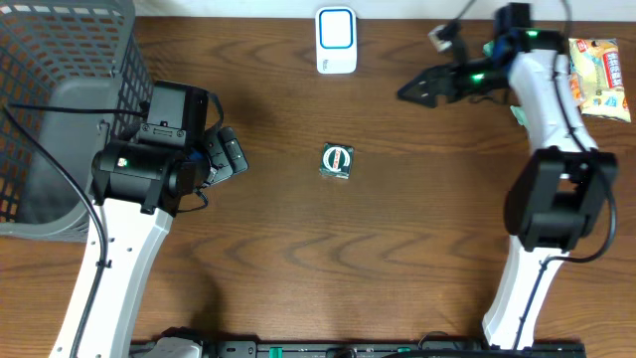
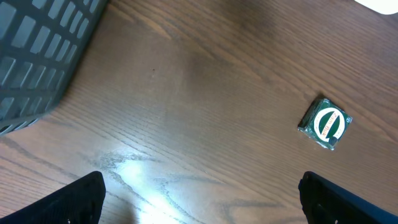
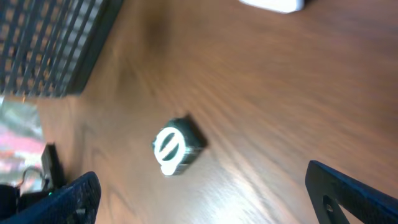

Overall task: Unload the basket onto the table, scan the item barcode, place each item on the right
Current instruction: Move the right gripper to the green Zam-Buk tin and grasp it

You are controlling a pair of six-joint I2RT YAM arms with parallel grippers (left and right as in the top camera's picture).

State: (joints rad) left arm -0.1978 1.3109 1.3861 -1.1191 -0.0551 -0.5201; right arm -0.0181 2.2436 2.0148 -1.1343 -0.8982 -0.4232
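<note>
The item [image 1: 337, 161] is a small dark green packet with a white round label, lying flat at the table's centre, and no barcode shows on it. In the left wrist view the item [image 2: 325, 123] lies ahead and to the right of my left gripper [image 2: 202, 199], which is open and holds nothing. In the overhead view my left gripper [image 1: 231, 154] hangs left of the item. My right gripper [image 1: 412, 91] hovers up and to the right of the item, open and holding nothing. In the blurred right wrist view the item [image 3: 177, 147] lies ahead of my right gripper [image 3: 205, 196].
A white scanner [image 1: 336, 41] with a blue-rimmed window stands at the back centre. A grey plastic basket [image 1: 60, 89] fills the left back corner. A snack bag [image 1: 599, 75] lies at the far right, behind the right arm.
</note>
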